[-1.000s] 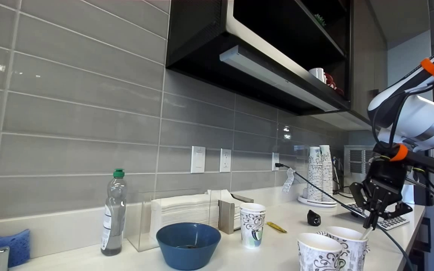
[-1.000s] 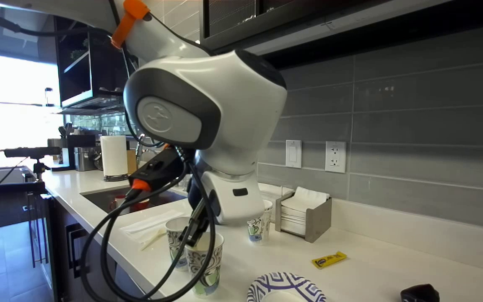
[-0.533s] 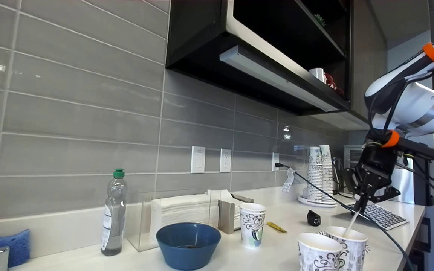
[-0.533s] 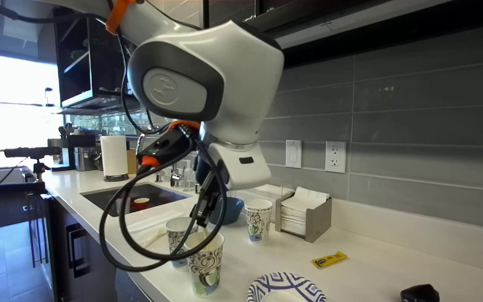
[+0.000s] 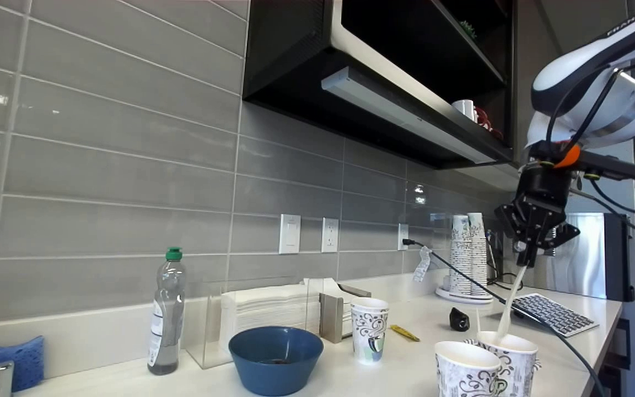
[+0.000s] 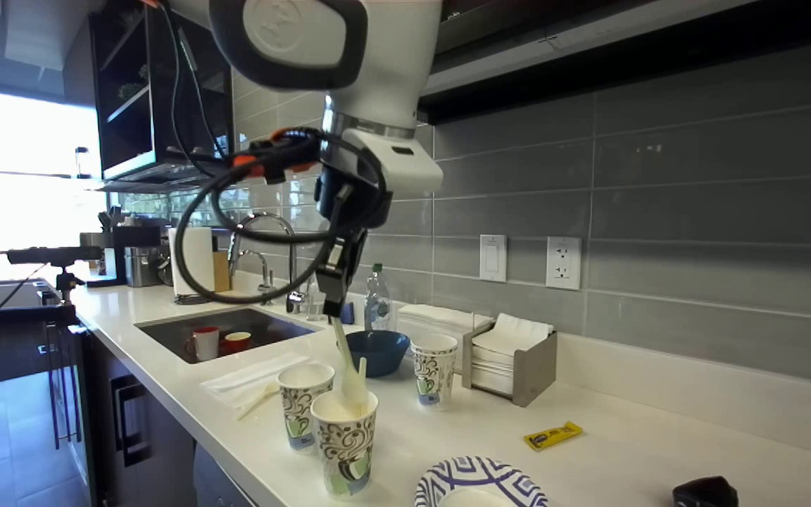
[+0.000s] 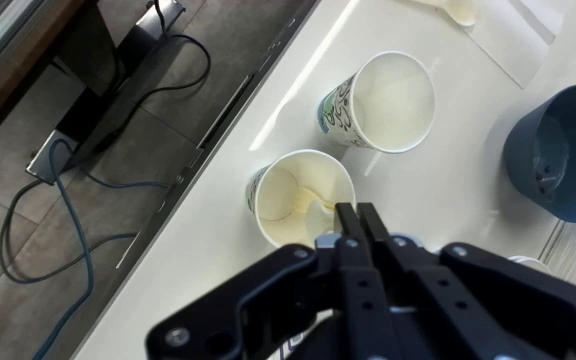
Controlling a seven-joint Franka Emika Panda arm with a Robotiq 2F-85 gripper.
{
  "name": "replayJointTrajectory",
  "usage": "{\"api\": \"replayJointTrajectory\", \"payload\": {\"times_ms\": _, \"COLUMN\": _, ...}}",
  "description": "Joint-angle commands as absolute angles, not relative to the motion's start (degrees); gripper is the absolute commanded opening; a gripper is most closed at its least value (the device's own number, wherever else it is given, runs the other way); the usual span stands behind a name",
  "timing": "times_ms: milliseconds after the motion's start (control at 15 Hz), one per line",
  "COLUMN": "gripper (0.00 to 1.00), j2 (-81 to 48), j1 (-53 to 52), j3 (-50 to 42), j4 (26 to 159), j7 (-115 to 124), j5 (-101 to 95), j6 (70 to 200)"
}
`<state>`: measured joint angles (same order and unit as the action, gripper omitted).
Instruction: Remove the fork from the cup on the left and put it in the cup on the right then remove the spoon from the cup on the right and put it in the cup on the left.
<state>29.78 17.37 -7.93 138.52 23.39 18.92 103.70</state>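
My gripper (image 5: 526, 264) is shut on the handle of a pale plastic utensil (image 5: 504, 324) with a rounded wide end, which looks like the spoon (image 6: 354, 387). It hangs nearly upright, its wide end at the mouth of a patterned paper cup (image 6: 346, 454). A second utensil (image 6: 362, 367), likely the fork, stands in that cup. Its lower end shows yellowish inside the cup in the wrist view (image 7: 304, 199); its tines are not visible. The other patterned cup (image 6: 300, 405) stands beside it and looks empty in the wrist view (image 7: 390, 100). The fingertips (image 7: 355, 206) are above the fuller cup.
A blue bowl (image 6: 379, 353), stacked cups (image 6: 436, 373) and a napkin holder (image 6: 539, 370) stand toward the wall. A paper plate (image 6: 472, 468) and yellow packet (image 6: 552, 436) lie nearby. A loose spoon (image 7: 460, 10) lies by a napkin. The counter edge runs close to both cups.
My gripper has risen from the cup's rim to well above it, drawing the held utensil up. The second utensil's handle now shows above the rim. The cups have stayed in place.
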Motion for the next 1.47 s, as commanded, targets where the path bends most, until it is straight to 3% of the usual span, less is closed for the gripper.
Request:
{"api": "replayJointTrajectory", "payload": {"times_ms": 0, "gripper": 0.01, "j2": 32.6, "j1": 17.0, "j3": -5.2, "j4": 132.7, "j7": 28.2, "j5": 14.4, "j6": 95.1}}
{"api": "replayJointTrajectory", "payload": {"times_ms": 400, "gripper": 0.01, "j2": 29.8, "j1": 12.4, "j3": -3.1, "j4": 123.6, "j7": 24.1, "j5": 16.1, "j6": 86.2}}
{"api": "replayJointTrajectory", "payload": {"times_ms": 1400, "gripper": 0.01, "j2": 11.7, "j1": 5.0, "j3": -4.3, "j4": 120.9, "j7": 2.6, "j5": 19.8, "j6": 91.2}}
